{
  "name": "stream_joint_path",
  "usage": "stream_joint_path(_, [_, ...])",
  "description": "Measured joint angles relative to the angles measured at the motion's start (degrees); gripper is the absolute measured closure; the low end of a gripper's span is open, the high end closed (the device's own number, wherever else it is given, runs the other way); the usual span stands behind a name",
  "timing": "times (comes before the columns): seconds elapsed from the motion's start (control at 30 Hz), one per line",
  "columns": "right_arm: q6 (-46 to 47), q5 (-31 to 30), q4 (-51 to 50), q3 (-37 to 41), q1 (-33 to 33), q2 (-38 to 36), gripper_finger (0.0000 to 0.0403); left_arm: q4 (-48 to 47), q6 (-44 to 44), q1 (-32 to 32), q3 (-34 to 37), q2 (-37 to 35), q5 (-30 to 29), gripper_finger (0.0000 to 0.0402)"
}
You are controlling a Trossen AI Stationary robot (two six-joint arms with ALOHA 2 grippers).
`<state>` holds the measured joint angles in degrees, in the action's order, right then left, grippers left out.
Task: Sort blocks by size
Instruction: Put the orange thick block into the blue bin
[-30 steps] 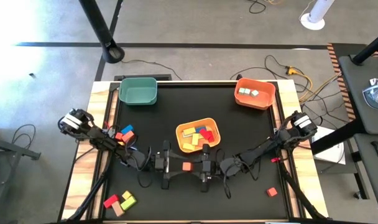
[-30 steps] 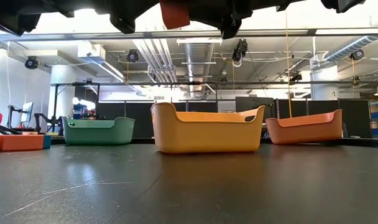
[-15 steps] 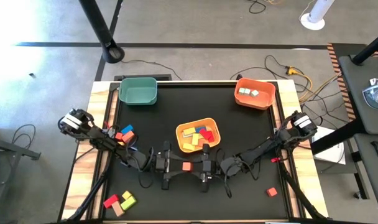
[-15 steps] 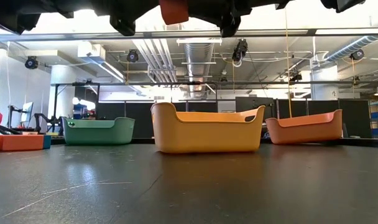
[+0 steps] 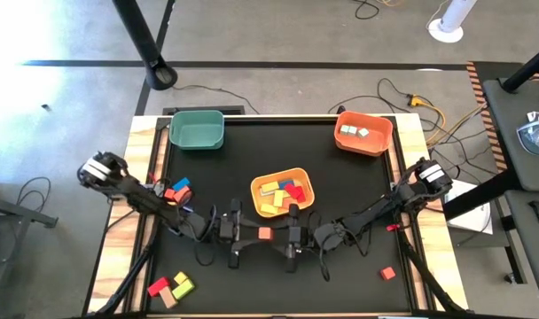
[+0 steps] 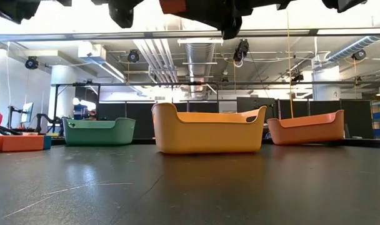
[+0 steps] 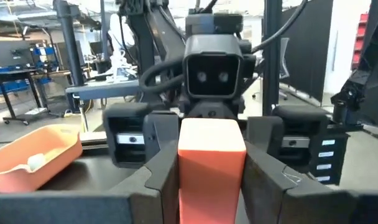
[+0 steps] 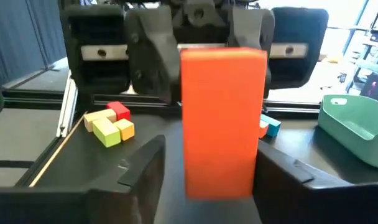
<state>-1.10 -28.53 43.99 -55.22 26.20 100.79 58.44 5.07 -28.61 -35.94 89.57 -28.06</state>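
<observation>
Black matte surface (image 5: pixel 358 186) with wooden side rails; two dark arms meeting at its near middle

Item 1: orange-red rectangular block (image 5: pixel 265 234), held off the surface between the two grippers, just in front of the yellow-orange bin; seen in the left wrist view (image 7: pixel 211 165) and the right wrist view (image 8: pixel 223 118)

Item 2: left gripper (image 5: pixel 246 236), facing the right one, fingers (image 7: pixel 161 177) clamped on the orange-red block

Item 3: right gripper (image 5: pixel 283 236), directly opposite, fingers (image 8: pixel 145 168) on either side of the same block but open around it, not gripping it

Item 4: yellow-orange plastic bin (image 5: pixel 283 192), centre of the surface, holding several yellow, red and blue blocks

Item 5: orange plastic bin (image 5: pixel 364 133), far right corner, holding a few pale blocks

Item 6: green plastic bin (image 5: pixel 197 129), far left corner

Item 7: red and blue blocks (image 5: pixel 177 189) near the left edge

Item 8: cluster of red, orange and yellow-green blocks (image 5: pixel 171 287) at the near left corner

Item 9: small red cube (image 5: pixel 387 274) at the near right
</observation>
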Motion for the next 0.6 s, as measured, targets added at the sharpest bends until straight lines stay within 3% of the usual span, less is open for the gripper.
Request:
stream_joint_path(0.17, [0.0, -1.47, -1.25, 0.03, -0.29, 0.0, 0.0165, -16.3, -3.13, 0.59, -0.02, -9.09, -5.8, 0.0287])
stream_joint_path(0.23, [0.17, -0.4, -2.23, 0.11, -0.33, -0.04, 0.0151, -25.86, -6.31, 2.28, -0.05, -14.14, -12.59, 0.0287])
stream_joint_path(0.43, [5.31, 0.67, -6.07, 0.15, 0.03, 0.0, 0.0122, -60.15, -26.24, 11.96, -0.22, -27.04, -27.71, 0.0287])
stream_joint_path(0.53, [6.77, 0.04, -7.6, 0.22, -0.09, 0.02, 0.0116, -74.96, -38.53, 20.32, -1.27, -30.5, -28.13, 0.0287])
stream_joint_path(0.6, [7.15, 0.5, -7.74, 0.23, 0.2, 0.01, 0.0116, -81.0, -41.2, 26.67, -2.48, -31.37, -24.16, 0.0287])
